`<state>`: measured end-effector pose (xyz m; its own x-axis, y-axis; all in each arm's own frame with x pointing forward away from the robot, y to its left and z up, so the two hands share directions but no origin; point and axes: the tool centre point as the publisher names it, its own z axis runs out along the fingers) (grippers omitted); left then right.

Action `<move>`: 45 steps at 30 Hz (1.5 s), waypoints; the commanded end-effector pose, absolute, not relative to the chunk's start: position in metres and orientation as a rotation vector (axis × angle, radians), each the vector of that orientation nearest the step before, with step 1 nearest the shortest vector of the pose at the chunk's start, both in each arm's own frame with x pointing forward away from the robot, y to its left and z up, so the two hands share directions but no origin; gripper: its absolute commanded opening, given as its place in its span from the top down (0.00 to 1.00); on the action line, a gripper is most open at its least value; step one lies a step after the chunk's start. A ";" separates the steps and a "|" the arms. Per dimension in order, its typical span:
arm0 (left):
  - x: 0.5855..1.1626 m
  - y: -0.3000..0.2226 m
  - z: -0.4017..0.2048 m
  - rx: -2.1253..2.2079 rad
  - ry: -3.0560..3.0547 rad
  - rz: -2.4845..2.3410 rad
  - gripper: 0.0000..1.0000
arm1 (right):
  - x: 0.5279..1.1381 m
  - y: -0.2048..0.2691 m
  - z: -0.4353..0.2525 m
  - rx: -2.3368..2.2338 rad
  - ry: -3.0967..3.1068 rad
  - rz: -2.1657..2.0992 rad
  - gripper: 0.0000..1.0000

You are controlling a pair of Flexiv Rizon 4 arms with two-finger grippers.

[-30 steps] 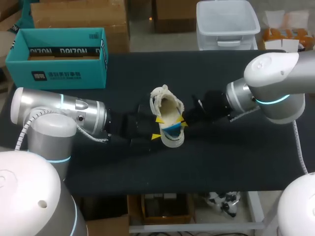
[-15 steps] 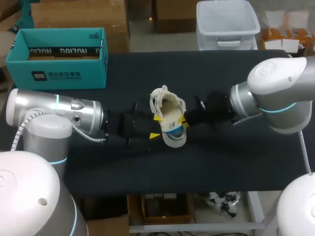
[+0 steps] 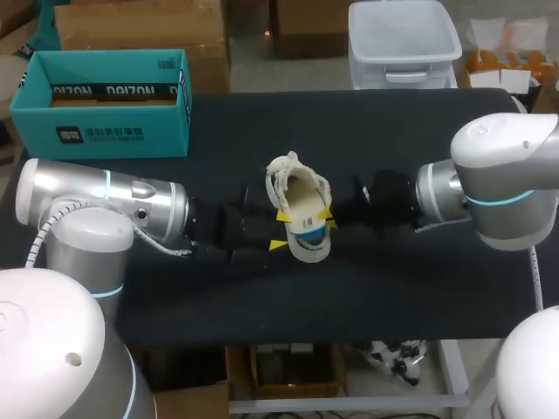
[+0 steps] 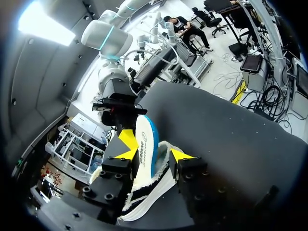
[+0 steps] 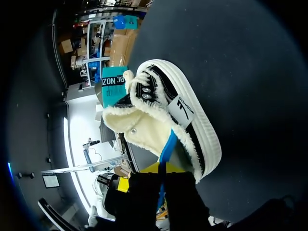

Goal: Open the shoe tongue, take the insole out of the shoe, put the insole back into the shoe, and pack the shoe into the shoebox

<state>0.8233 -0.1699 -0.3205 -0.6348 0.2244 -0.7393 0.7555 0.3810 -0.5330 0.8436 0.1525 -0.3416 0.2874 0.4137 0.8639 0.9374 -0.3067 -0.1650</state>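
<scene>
**Fleece-lined shoe, insole held from one side**

My left gripper (image 3: 280, 229) is part open beside the shoe (image 3: 301, 205) mid-frame on the worktop (image 3: 393, 288). My right gripper (image 3: 329, 218) pinches the blue insole (image 3: 306, 230). The teal shoebox (image 3: 105, 100) stands upper left, well apart.

Evenly lit; bright glare overhead.

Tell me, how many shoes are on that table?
1. The shoe lies in the middle, between the left gripper and right gripper, its insole sticking up out of it. Another could be hidden inside the teal shoebox at the far left corner.
</scene>
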 end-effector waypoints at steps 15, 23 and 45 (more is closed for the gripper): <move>0.837 -0.171 -0.325 0.797 2.081 -1.221 0.75 | 0.869 0.158 -0.351 -1.839 -1.190 -0.928 1.00; 0.837 -0.180 -0.334 0.810 2.097 -1.246 0.61 | 0.849 0.155 -0.342 -1.858 -1.187 -0.933 1.00; 0.845 -0.193 -0.339 0.872 2.124 -1.124 1.00 | 0.853 0.165 -0.343 -1.875 -1.365 -0.717 1.00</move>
<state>0.8429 -0.1881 -0.3392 -0.6181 0.2663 -0.7396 0.7641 0.4247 -0.4856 0.8462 0.1563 -0.3425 0.2845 0.5310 0.7982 0.9571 -0.2058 -0.2042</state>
